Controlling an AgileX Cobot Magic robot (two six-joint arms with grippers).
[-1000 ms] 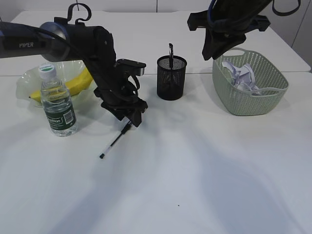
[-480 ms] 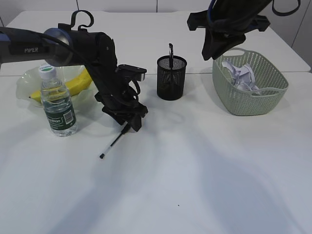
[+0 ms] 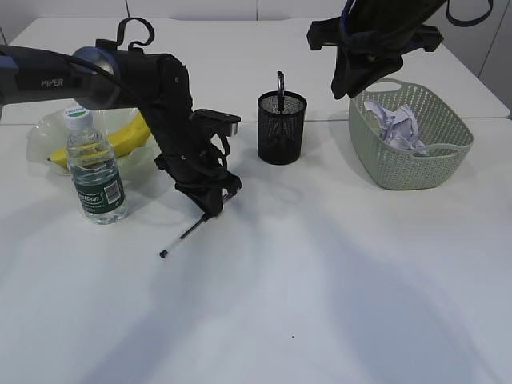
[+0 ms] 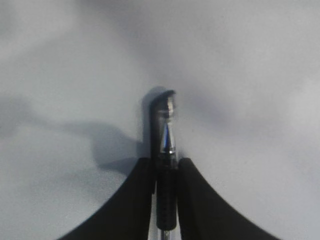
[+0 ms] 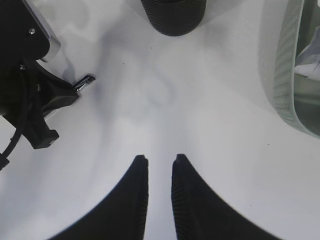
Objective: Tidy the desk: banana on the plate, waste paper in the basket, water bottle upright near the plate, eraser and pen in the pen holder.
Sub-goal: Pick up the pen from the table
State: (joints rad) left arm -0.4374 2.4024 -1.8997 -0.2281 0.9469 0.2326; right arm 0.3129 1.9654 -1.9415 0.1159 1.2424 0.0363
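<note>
Now that my left jaws [image 4: 166,175] have closed from wide open onto the pen [image 4: 165,150], gripping it near its capped end, the pen lies pinched between them rather than loose on the counter [image 3: 320,304]. From outside, the pen [image 3: 182,238] rests slanted on the counter in front of the holder [image 3: 282,128], its far tip pointing toward the near left, and it has slid slightly under the squeeze. I judge the grasp made and the lift still to come; the pen is held near one end, so it may swing as I raise it toward the holder.

My right jaws [image 5: 160,165] hang above the counter near the basket [image 3: 412,144], nearly closed with a narrow gap and nothing between them. Crumpled paper [image 3: 396,124] sits in the basket. The bottle stands upright beside the plate [image 3: 40,136], and the banana [image 3: 120,138] lies on that plate. Something dark already stands in the holder; I cannot tell what it is.
</note>
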